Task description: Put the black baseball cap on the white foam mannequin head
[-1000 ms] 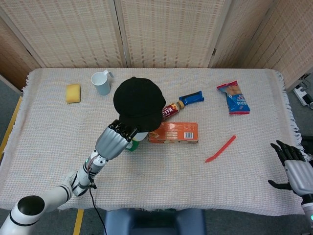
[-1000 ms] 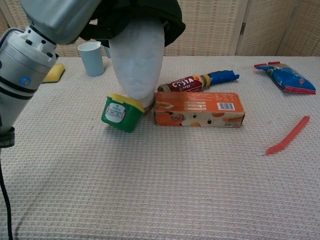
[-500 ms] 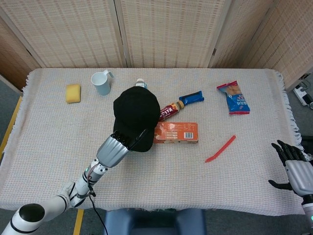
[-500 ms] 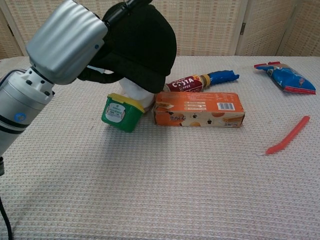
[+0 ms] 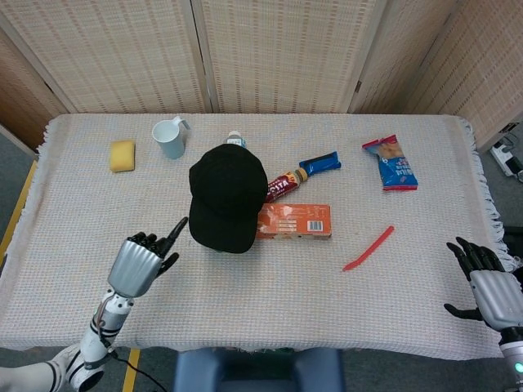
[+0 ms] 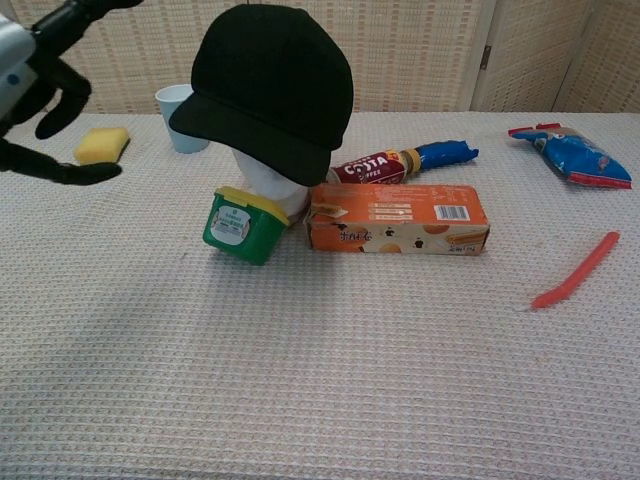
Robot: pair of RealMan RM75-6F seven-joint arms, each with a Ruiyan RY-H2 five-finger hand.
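Observation:
The black baseball cap sits on the white foam mannequin head, covering most of it; only the neck and lower face show in the chest view. My left hand is off to the left of the cap, apart from it, fingers spread and holding nothing. My right hand hovers at the table's near right edge, open and empty.
A green tub with a yellow lid and an orange box flank the mannequin's base. Behind lie a Costa bottle, a blue bar, a snack bag, a red stick, a cup and a yellow sponge.
My left hand pulled the cap down onto the mannequin head, let go of it and drew back to the left and toward me. The right hand barely moved.

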